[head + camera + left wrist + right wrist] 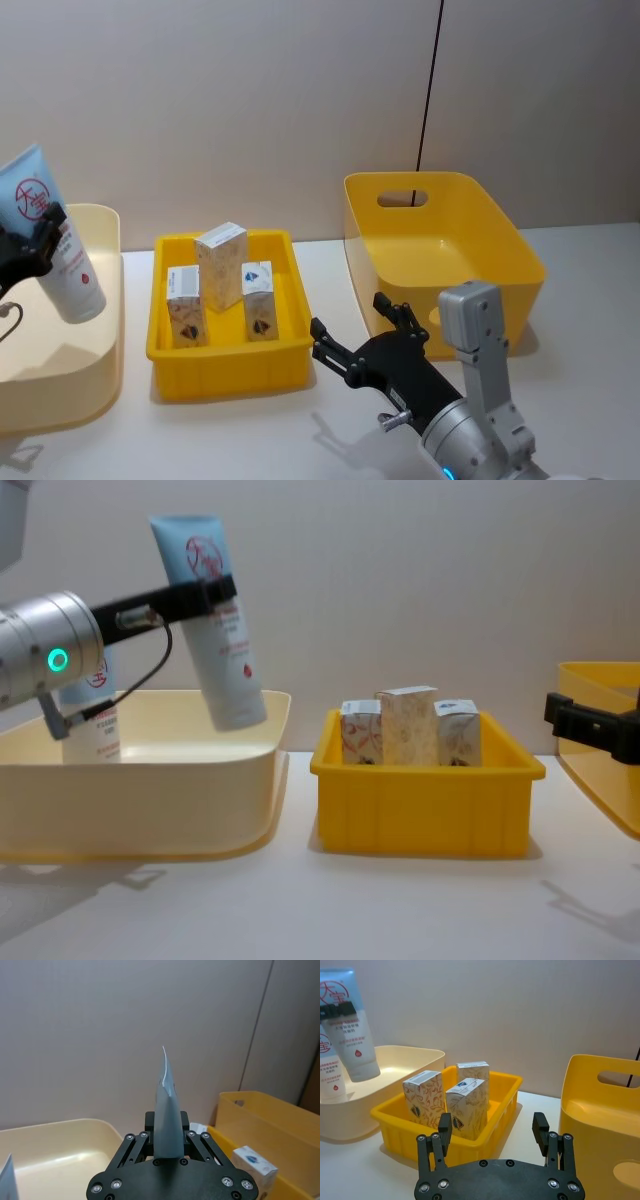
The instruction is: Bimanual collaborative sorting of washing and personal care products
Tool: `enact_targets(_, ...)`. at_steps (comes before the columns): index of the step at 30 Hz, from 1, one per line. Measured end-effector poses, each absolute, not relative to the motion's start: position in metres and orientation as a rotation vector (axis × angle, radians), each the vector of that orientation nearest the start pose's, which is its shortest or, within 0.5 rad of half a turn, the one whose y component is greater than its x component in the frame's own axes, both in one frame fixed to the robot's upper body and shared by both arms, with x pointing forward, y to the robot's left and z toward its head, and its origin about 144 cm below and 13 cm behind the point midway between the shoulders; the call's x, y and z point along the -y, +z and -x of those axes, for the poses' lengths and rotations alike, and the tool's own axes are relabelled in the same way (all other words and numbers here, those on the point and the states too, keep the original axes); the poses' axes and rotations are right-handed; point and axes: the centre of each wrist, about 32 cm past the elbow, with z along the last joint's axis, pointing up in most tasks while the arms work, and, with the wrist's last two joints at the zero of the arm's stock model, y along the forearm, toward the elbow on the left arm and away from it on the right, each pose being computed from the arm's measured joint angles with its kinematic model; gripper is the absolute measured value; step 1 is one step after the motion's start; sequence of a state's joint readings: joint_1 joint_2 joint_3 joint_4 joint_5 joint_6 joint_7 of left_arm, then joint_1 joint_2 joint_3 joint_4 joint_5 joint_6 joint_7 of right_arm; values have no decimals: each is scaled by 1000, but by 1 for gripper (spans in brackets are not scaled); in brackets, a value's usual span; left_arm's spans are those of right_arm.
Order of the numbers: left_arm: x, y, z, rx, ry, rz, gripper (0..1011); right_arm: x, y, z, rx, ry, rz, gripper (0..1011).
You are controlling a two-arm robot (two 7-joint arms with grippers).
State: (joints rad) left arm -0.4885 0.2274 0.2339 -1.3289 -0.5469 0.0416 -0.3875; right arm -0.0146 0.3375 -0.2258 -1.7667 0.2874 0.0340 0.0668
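— What is seen at the far left?

— A tall pale-blue squeeze tube (226, 670) with a red round logo and red print is gripped across its upper part by the left gripper (205, 590), whose fingers are clamped on it. The tube is held tilted, crimped end up and cap down, over the cream bin (150, 780), toward the bin's right end. A 2nd tube (95, 730) of the same kind is stood upright in that bin, partly hidden behind the left arm.

— And in the middle?

— A shallow yellow tray (425, 810) is placed just beside the cream bin. 3 small patterned cartons are stood upright in it: 1 on the left (360, 732), a taller-looking 1 in the centre (407, 725) and 1 on the right (458, 732). Nothing is laid over them.

— Further right?

— The right gripper (350, 315) is held low over the table (250, 430), between the tray and the deep yellow handled bin (470, 215). Its fingers are spread wide and nothing is held between them.

— The surroundings?

— Everything is set on a white tabletop. A plain pale wall (250, 100) is seen behind, and a thin black cable (432, 80) is hung down it above the handled bin.
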Motion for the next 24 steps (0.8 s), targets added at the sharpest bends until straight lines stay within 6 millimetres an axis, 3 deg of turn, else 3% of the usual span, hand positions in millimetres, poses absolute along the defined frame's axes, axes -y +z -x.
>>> enact_targets(12, -246, 1256, -583, -7, 800, 347, 255, 237, 1189, -443, 75, -1229, -26, 1001)
enact_targets(24, -232, 1254, -580, 36, 624, 291, 255, 237, 1189, -443, 75, -1229, -26, 1001)
